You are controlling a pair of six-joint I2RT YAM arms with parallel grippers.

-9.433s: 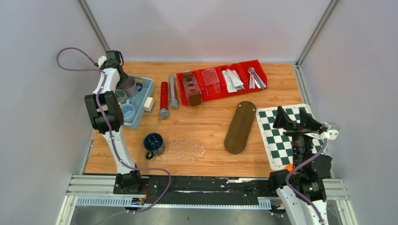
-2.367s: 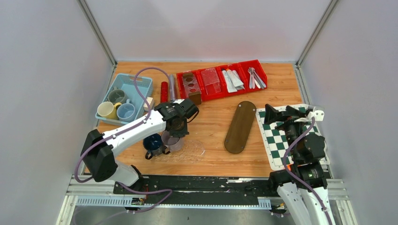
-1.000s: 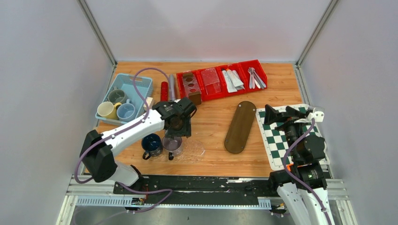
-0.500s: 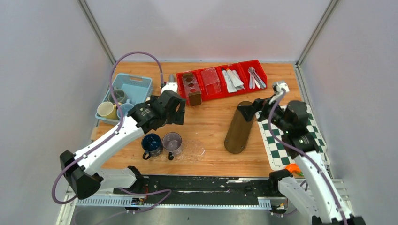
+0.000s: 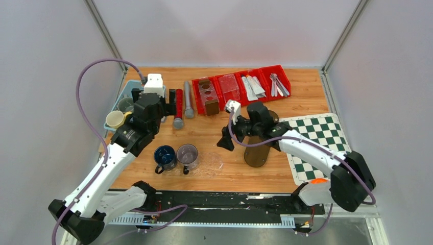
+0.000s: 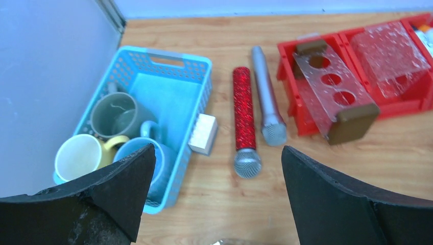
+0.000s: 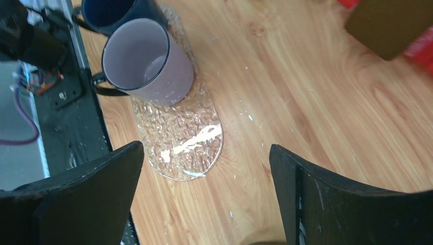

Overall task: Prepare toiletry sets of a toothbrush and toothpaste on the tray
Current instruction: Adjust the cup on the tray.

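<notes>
- Swinging over from the checkered mat [image 5: 321,132], the right gripper [image 5: 225,140] has been brought just left of the brown oval tray [image 5: 254,155]. Its jaws are spread wide and nothing is held between them.
- The left gripper [image 6: 217,153] has been drawn back from the mugs and is now well left of the tray, above the right edge of the blue basket and beside the red microphone. It has been opened fully and is empty.
- The purple mug [image 5: 188,154] has been let go and stands by itself beside the blue mug [image 5: 165,154], at the edge of the clear tray [image 5: 210,163], left of the brown oval tray.
- The toothpaste tubes [image 5: 254,87] are seen in the red bins [image 5: 265,79] just beyond the tray's far end. The toothbrushes [image 5: 279,84] lie in the neighbouring compartment to the right. Neither gripper is close to them.
- Nothing lies on the brown oval tray, so no set is judged to have been started.
- The mug handling appears to be still going on, with the right gripper heading for the purple mug. The right arm is judged the better placed for the bins, though its gripper is pointed away from them, so a reach past the tray's far end would be needed first.
</notes>
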